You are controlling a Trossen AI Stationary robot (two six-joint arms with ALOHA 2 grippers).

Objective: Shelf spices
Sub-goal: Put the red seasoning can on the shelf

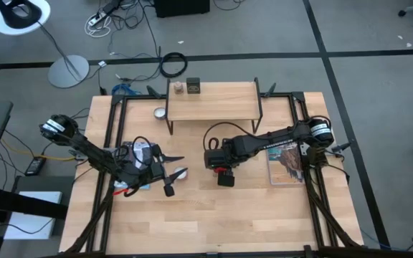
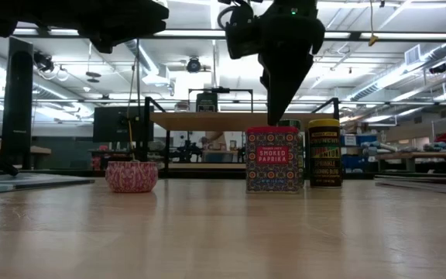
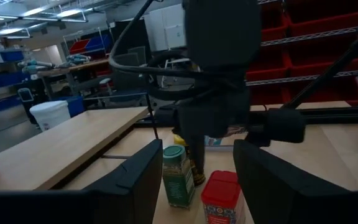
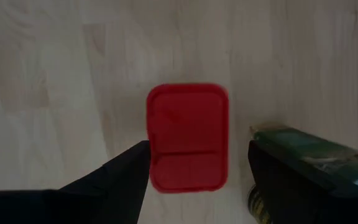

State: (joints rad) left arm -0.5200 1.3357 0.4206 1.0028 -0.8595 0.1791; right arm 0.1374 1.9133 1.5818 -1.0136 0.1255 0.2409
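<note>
Centre of the high view: right gripper (image 1: 225,178) poised over the red tin (image 4: 188,137), claw apart, one finger to each side of the lid, not clamped. Bare table visible between fingers and tin in the right wrist view. In the low view, finger end down at about the level of the tin's top.

Just beside the red tin: green-capped jar (image 4: 309,152) and yellow jar (image 2: 324,152), all three upright on the table (image 1: 249,215), below the shelf (image 1: 214,102) in the high view.

At the shelf's left end, upper centre: brownish jar (image 1: 179,88) and black tin (image 1: 193,87), side by side.

Left centre of the high view: left gripper (image 1: 176,180), claw apart and holding nothing, pointed toward the red tin.

Also on the table: silver disc (image 1: 160,112) by the shelf's left leg, book (image 1: 287,161) at right.
</note>
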